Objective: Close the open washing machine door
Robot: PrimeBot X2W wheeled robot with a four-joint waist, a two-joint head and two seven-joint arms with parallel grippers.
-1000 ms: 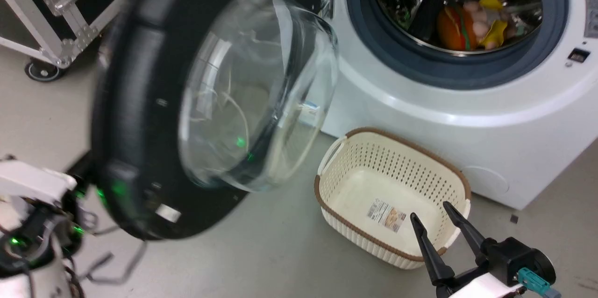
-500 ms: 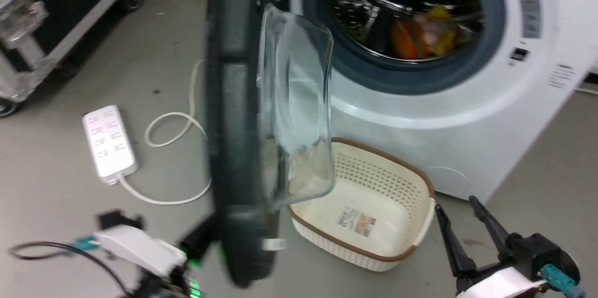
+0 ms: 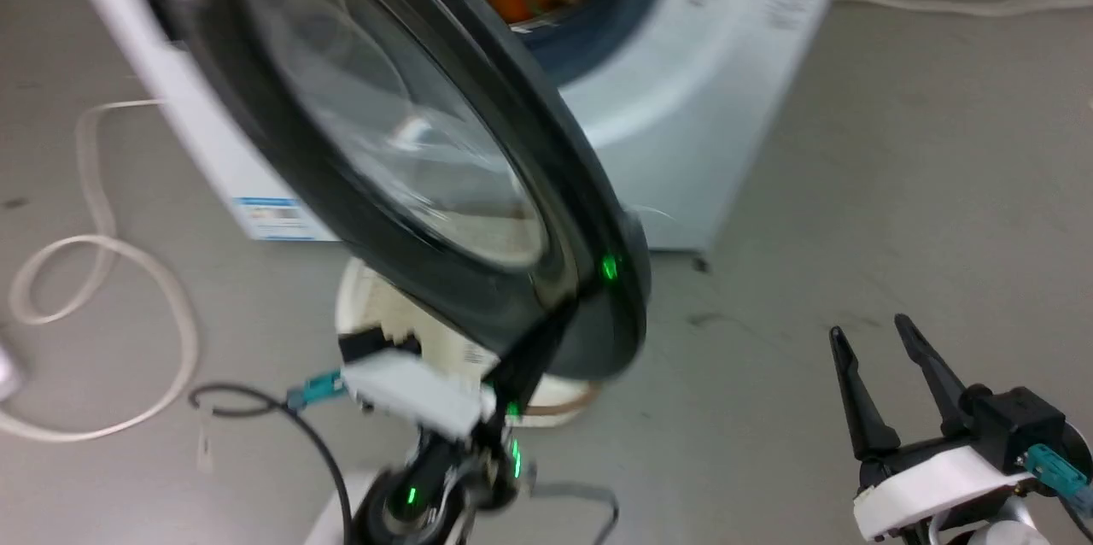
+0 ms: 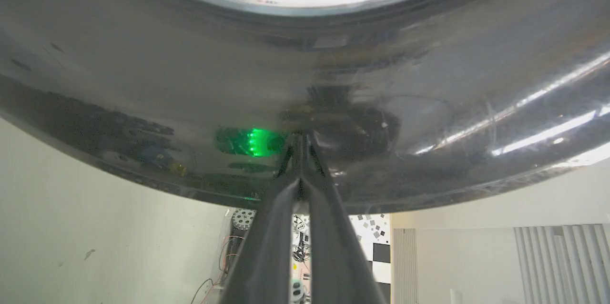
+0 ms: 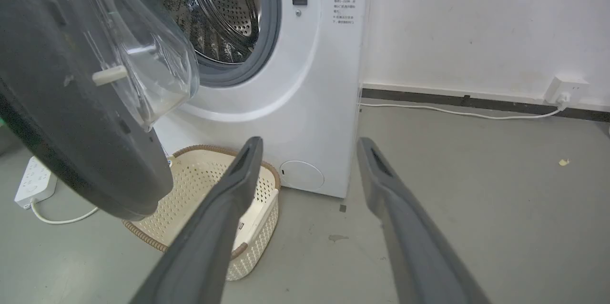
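The left gripper (image 4: 300,139) has its fingers pinched together, tips pressed against the glossy black ring of the washing machine door (image 4: 305,70), which looms directly ahead of it. The door stands partly swung, with a clear gap to the drum mouth (image 5: 214,13) beyond it. The right gripper (image 3: 873,331) hangs off to one side, fingers spread, holding nothing. I'd judge the push is under way, with the rest of the swing and the latching left to do.

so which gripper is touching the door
The left gripper: its shut fingers meet the washing machine door tip-first, on its glossy black ring. The right gripper is open and well apart from the door.
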